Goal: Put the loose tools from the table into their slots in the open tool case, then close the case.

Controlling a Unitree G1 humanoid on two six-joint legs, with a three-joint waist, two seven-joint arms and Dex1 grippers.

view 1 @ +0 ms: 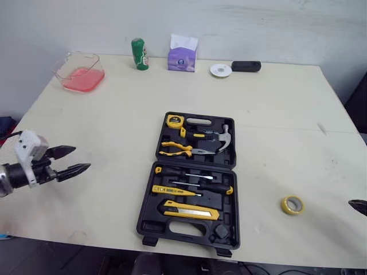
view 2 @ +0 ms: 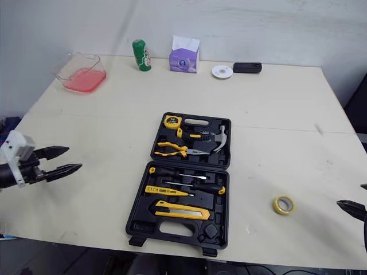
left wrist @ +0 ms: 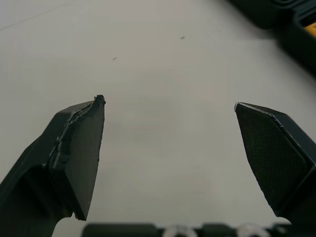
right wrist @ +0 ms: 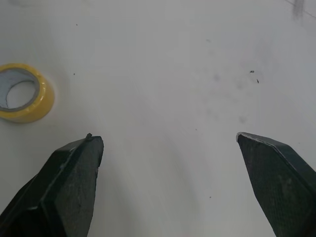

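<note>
The left gripper point(view 1: 81, 158) is released, its two fingers spread wide over bare desk point(view 1: 114, 114), at about 9 o'clock from the tool case point(view 1: 150, 224) and well apart from it. It holds nothing and has nothing beneath it, but it is on the move, perhaps to steady the case or swing the lid over later.

The right gripper point(right wrist: 166, 137) is also released and empty, hanging low over the desk. The yellow tape roll point(view 1: 292, 212) lies flat at about 9 o'clock from it, near but not between its fingers. The open fingers suit a reach for the roll, which seems to be the one loose item left. The gripper would need to shift across to straddle the roll's rim.

The roll sits at about 4 o'clock from the case, well apart from it. The case lies open at the desk's middle, with the hammer point(view 1: 224, 139), pliers point(view 1: 178, 149), screwdrivers point(view 1: 195, 186) and knife point(view 1: 189, 212) seated in their slots. A small recess point(view 1: 221, 231) near the case's 5 o'clock corner looks unfilled. Whether it fits the roll, I cannot tell.
</note>
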